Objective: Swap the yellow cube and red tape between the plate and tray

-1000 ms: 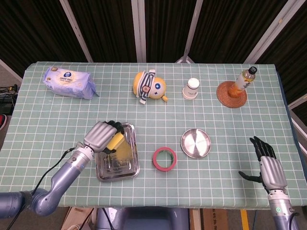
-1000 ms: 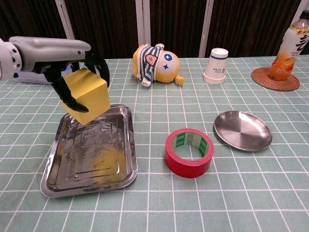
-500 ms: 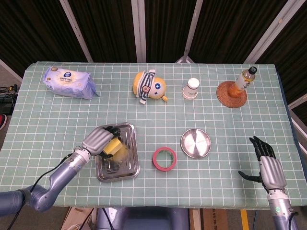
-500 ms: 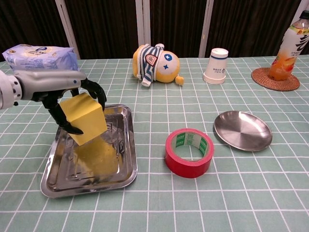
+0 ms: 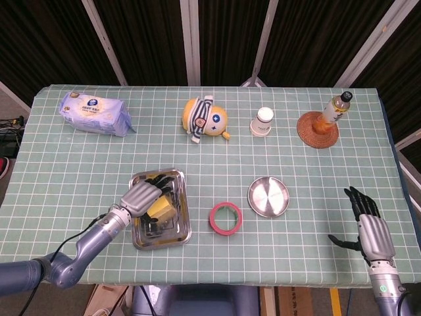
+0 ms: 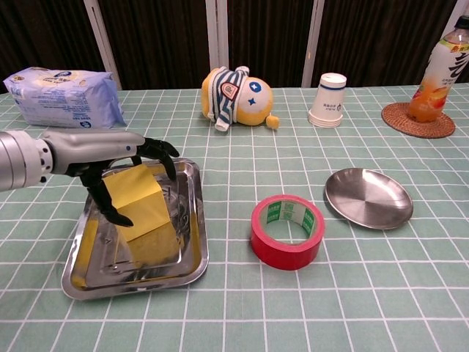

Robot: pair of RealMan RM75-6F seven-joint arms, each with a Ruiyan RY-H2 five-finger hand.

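Note:
The yellow cube (image 6: 143,205) sits low in the metal tray (image 6: 187,249), tilted, with my left hand (image 6: 110,158) opened to let go of it, fingers spread around it. From the head view the cube (image 5: 161,209) and left hand (image 5: 139,195) are inside the tray (image 5: 181,227). The red tape (image 6: 287,231) lies flat on the table between the tray and the round metal plate (image 6: 368,198); the head view shows the tape (image 5: 225,217) and plate (image 5: 268,196). My right hand (image 5: 368,227) hovers open at the table's near right edge.
At the back stand a blue wipes pack (image 5: 92,112), a striped yellow plush toy (image 5: 205,118), a white paper cup (image 5: 262,122) and a juice bottle (image 5: 332,113) on a woven coaster (image 5: 309,133).
My left hand has lowered the yellow cube from above the tray down into it. The right hand, tape and plate have stayed put.

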